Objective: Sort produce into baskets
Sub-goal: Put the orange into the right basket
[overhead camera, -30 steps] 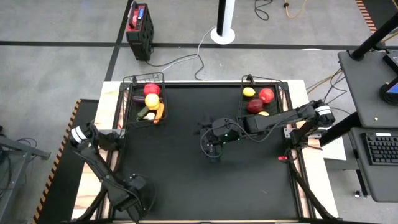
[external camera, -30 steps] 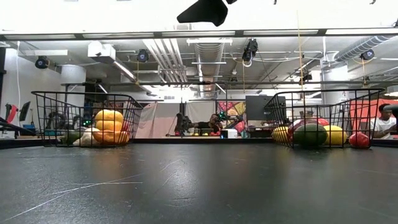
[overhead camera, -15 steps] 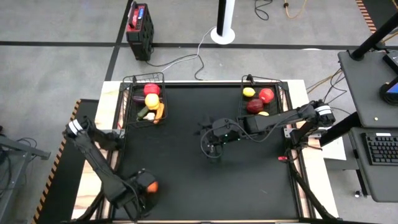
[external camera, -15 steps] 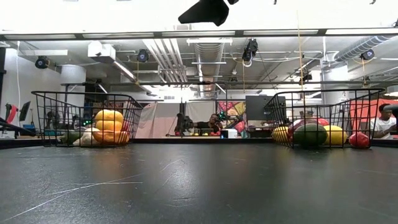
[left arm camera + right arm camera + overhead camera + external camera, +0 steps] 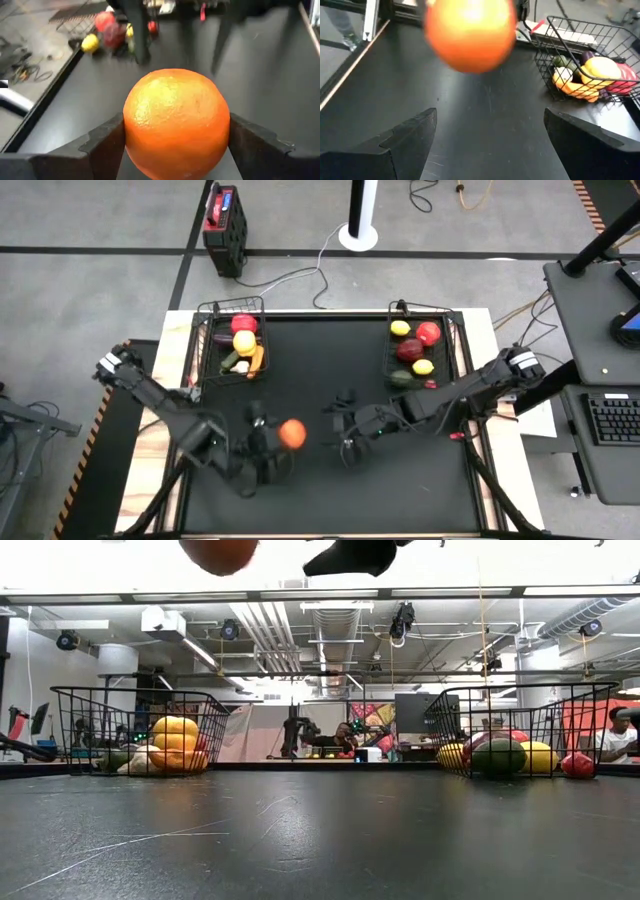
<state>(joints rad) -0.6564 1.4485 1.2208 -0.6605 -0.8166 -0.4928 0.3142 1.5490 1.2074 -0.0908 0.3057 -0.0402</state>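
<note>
A round orange fruit (image 5: 291, 434) hangs high over the middle of the black table, held by my left gripper (image 5: 278, 440); it fills the left wrist view (image 5: 176, 122) and shows at the low view's top (image 5: 218, 552). My right gripper (image 5: 338, 432) hovers open just right of it, pointing at the fruit (image 5: 470, 32) with nothing between its fingers (image 5: 410, 137). The left basket (image 5: 203, 350) at the far left holds yellow, red, green and orange produce. The right basket (image 5: 388, 345) holds a lemon, red pieces and a green one. My left gripper pinches the orange fruit by two opposite sides (image 5: 131, 131), one finger (image 5: 102, 147) on each. The fingers come at it slanting from the table's near left, pointing toward the right basket. The fruit is lifted well clear of the table.
A red-and-black box (image 5: 223, 225) and a white post base (image 5: 358, 228) stand on the floor beyond the far edge. A desk with a keyboard (image 5: 610, 420) is to the right. A person (image 5: 612, 735) sits in the room behind. Bare black tabletop (image 5: 400, 490) lies toward the near edge.
My left gripper has risen from the table's near left corner and swung toward the centre, rolling its wrist, carrying the orange fruit up and clear of the table. My right gripper has shifted a little toward the near edge and stayed open.
</note>
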